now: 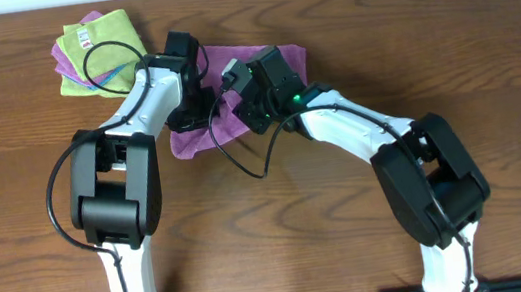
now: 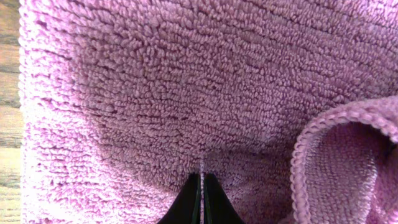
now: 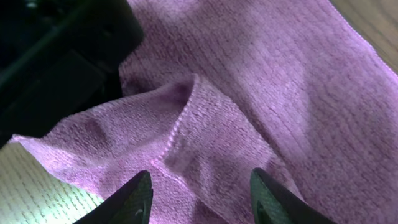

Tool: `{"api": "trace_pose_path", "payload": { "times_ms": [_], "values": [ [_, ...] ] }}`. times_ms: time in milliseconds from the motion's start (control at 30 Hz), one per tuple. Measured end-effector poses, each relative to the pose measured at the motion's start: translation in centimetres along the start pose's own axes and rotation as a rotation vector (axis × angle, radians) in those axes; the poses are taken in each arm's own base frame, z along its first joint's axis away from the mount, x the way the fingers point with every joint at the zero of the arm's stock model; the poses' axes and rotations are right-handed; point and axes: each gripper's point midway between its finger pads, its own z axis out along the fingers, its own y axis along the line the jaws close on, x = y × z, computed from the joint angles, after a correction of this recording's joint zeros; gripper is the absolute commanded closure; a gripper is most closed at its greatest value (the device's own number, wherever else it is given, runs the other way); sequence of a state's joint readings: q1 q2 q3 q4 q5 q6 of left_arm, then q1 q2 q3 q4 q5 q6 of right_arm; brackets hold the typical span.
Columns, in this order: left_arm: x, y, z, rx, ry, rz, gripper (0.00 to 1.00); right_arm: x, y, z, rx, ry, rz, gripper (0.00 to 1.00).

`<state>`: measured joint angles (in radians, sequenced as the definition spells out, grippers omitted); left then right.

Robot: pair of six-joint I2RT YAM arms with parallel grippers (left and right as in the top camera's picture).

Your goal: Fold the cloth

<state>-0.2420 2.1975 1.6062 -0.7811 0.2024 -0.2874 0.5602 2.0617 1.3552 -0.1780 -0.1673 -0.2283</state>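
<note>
The lilac cloth (image 1: pixel 275 61) lies rumpled on the wooden table at the upper middle, partly under both arms. My left gripper (image 1: pixel 195 107) presses into its left part. In the left wrist view the fuzzy cloth (image 2: pixel 186 81) fills the frame, and the gripper (image 2: pixel 202 179) is shut with a thin strip of cloth pinched between its tips. A curled hem (image 2: pixel 311 143) rises on the right. My right gripper (image 3: pixel 202 182) is open, its fingers on either side of a raised fold of the cloth (image 3: pixel 261 81), close to the left arm's dark body.
A pile of other cloths sits at the back left, with a lime-green one (image 1: pixel 97 38) on top and purple and blue edges showing beneath. Bare wooden table (image 1: pixel 447 31) extends to the right and towards the front. Cables loop beside both arms.
</note>
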Motion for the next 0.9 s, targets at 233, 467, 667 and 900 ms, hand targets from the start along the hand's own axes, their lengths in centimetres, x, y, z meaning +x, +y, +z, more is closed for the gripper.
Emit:
{"api": "trace_pose_path", "payload": {
  "times_ms": [233, 467, 667, 900],
  "values": [
    [0.0, 0.0, 0.0, 0.0, 0.0, 0.004, 0.94, 0.3, 0.7, 0.6, -0.02, 0.006, -0.005, 0.5],
    [0.0, 0.1, 0.0, 0.0, 0.0, 0.003, 0.94, -0.1, 0.7, 1.2, -0.02, -0.016, -0.011, 0.53],
    [-0.1, 0.1, 0.0, 0.006, 0.001, 0.002, 0.94, 1.4, 0.8, 2.5, -0.028, 0.017, -0.005, 0.6],
    [-0.1, 0.1, 0.0, 0.008, 0.002, 0.002, 0.94, 0.5, 0.8, 2.7, -0.023, -0.018, -0.022, 0.99]
  ]
}}
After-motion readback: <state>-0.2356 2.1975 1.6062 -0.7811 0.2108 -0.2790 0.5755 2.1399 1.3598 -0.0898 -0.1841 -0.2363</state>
